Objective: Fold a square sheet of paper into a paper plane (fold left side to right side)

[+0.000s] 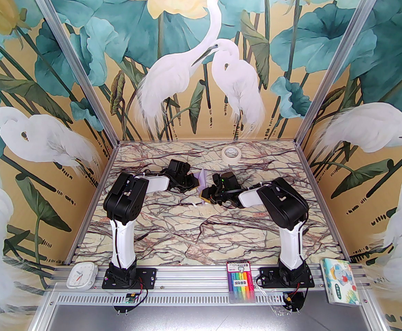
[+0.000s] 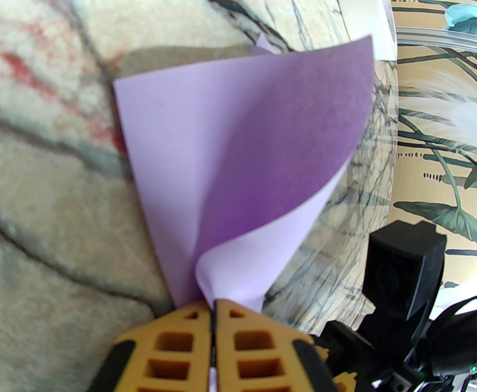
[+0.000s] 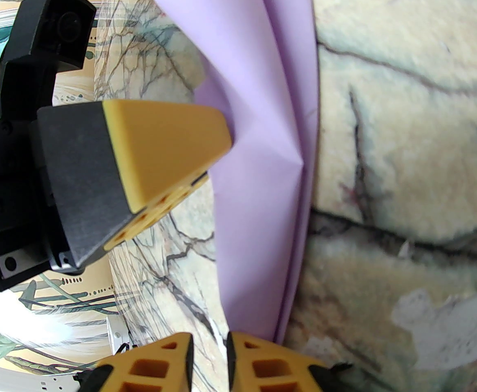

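Observation:
The square sheet of paper [image 1: 203, 177] is lavender and bent into a curl, standing up off the marble table between the two arms. My left gripper [image 1: 195, 182] is shut on its near corner [image 2: 213, 304], and one flap of the sheet [image 2: 242, 157] curls over towards the right. In the right wrist view the sheet [image 3: 263, 137] shows several lengthwise creases, and the left gripper [image 3: 222, 137] touches its left face. My right gripper [image 3: 209, 343] is low at the sheet's lower end, open by a narrow gap with only table showing between the fingers. The paper's edge passes just outside its right finger [image 3: 271, 361].
A white tape roll [image 1: 230, 153] lies at the back of the table. On the front rail sit a small white clock [image 1: 81, 275], a pack of coloured pens [image 1: 241, 281] and a colourful tissue pack [image 1: 342, 281]. The near half of the marble table [image 1: 201, 233] is bare.

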